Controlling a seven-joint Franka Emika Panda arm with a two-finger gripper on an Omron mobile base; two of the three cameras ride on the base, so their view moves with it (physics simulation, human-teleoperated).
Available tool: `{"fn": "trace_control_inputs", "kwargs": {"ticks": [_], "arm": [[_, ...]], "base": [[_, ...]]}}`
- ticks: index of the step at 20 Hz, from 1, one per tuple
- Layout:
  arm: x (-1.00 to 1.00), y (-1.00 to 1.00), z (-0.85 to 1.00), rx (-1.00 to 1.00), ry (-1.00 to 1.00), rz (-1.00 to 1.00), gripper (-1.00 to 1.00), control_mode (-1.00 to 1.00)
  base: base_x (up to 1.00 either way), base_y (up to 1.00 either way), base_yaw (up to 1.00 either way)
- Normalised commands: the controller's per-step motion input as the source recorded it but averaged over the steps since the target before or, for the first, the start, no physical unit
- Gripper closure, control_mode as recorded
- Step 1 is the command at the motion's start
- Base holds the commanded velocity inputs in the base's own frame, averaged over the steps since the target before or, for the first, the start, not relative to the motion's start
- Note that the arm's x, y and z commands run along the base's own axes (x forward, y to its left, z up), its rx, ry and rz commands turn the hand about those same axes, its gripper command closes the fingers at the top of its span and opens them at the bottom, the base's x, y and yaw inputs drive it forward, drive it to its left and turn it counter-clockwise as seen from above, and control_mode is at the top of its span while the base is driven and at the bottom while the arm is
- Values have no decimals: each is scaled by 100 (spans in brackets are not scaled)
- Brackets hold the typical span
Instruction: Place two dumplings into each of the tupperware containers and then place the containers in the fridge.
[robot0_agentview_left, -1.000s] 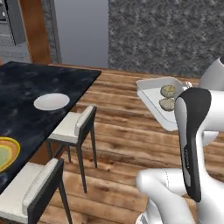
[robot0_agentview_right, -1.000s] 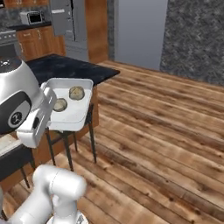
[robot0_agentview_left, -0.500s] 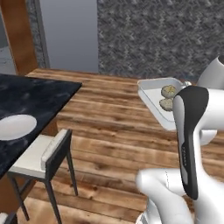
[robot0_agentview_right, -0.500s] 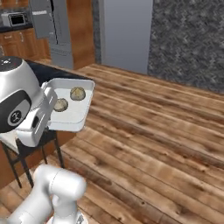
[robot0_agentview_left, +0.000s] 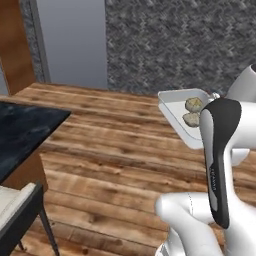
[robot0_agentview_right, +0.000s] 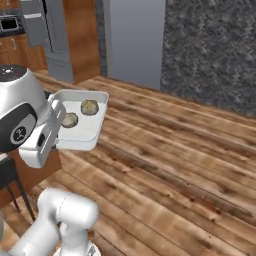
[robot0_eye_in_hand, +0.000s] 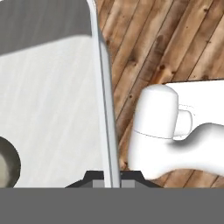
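The white arm rises from the base and folds back toward itself, its dark-striped forearm upright in the left base view, carrying a tupperware container (robot0_agentview_left: 176, 111) level in the air above the wooden floor (robot0_agentview_left: 115, 150). The gripper (robot0_eye_in_hand: 112, 178) is clamped on the container's rim: in the hand view the thin white wall runs straight down between the two dark finger tips. Whether the hand touches anything else cannot be told.

Two dumplings (robot0_agentview_right: 89, 107) lie side by side on the container's floor, one nearer the far rim, the other (robot0_agentview_right: 69, 120) closer to the hand's side. In the left base view they sit toward the container's right end, partly behind the forearm.

A tall grey panel (robot0_agentview_right: 135, 40) stands against the speckled wall (robot0_agentview_left: 175, 45). A dark table's (robot0_agentview_left: 22, 132) corner shows at left.

No writing can be read; a small round mark on the arm's joint is too blurred.
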Motion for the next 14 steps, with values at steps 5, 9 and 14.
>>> {"fn": "trace_control_inputs", "kwargs": {"ticks": [5,9,14], "arm": [[0,0,0,0,0,0,100,100],[0,0,0,0,0,0,100,100],[0,0,0,0,0,0,100,100]], "base": [[100,-45,15],[100,-22,14],[100,-26,16]]}}
